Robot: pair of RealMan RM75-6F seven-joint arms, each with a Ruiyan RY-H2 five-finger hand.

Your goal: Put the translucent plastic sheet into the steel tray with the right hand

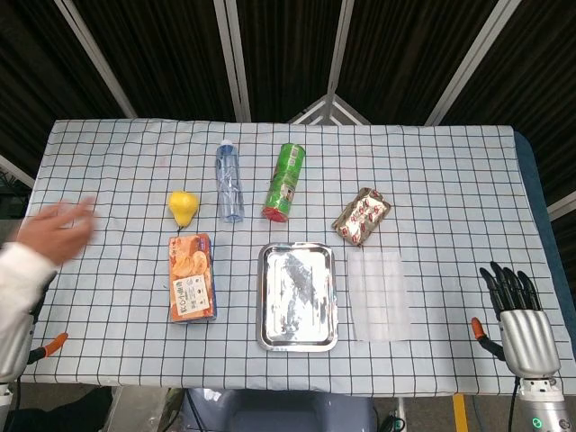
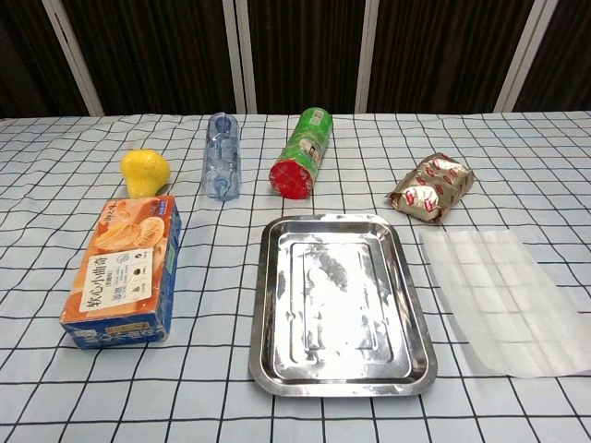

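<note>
The translucent plastic sheet (image 1: pixel 378 294) (image 2: pixel 500 297) lies flat on the checked cloth, just right of the steel tray (image 1: pixel 266 324) (image 2: pixel 263 305). The tray holds nothing. In the head view, my right hand (image 1: pixel 517 310) rests near the table's front right corner, well right of the sheet, fingers apart and holding nothing. Only a grey part of my left hand (image 1: pixel 16 346) with an orange tip shows at the front left edge, too little to read its fingers. The chest view shows neither hand.
A person's blurred hand (image 1: pixel 56 230) in a white sleeve reaches over the left edge. An orange cracker box (image 1: pixel 192 277), a yellow pear (image 1: pixel 183 207), a lying water bottle (image 1: pixel 229 180), a green can (image 1: pixel 285 182) and a foil snack pack (image 1: pixel 362 216) surround the tray.
</note>
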